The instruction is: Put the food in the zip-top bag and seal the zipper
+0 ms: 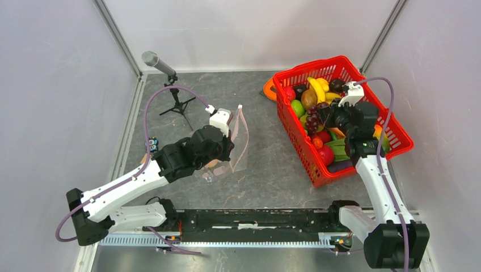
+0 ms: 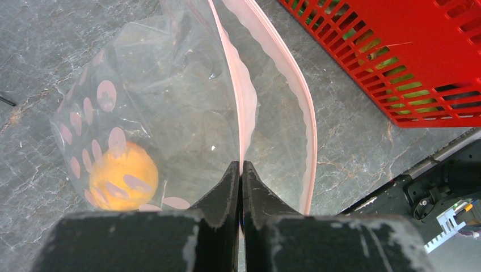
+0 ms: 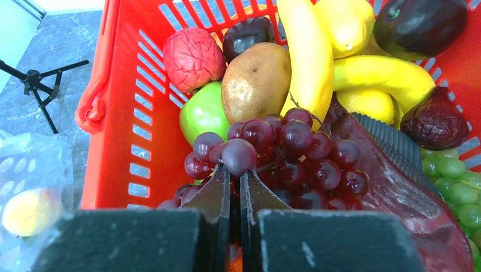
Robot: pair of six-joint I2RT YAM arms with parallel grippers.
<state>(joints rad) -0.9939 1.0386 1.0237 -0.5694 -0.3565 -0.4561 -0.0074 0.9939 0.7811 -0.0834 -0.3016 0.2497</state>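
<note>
The clear dotted zip-top bag point(image 1: 241, 146) stands open on the dark table. My left gripper point(image 1: 231, 129) is shut on the near lip of its pink zipper point(image 2: 245, 96), with the far lip point(image 2: 306, 113) bowed away, so the mouth gapes. One peach point(image 2: 122, 175) lies inside the bag point(image 2: 170, 85). My right gripper point(image 1: 328, 113) is over the red basket, shut on the stem part of the purple grapes point(image 3: 295, 153), which hang at the fingertips point(image 3: 218, 181). A banana point(image 3: 309, 51), a brown potato point(image 3: 255, 79), a green apple point(image 3: 201, 113) and a red piece point(image 3: 193, 56) lie in the basket below.
The red mesh basket point(image 1: 295, 136) of food sits at the right, close to the bag's mouth. A flat orange ring point(image 1: 269, 89) lies behind it. A microphone on a small tripod point(image 1: 170, 85) stands at the back left. Enclosure walls bound the table.
</note>
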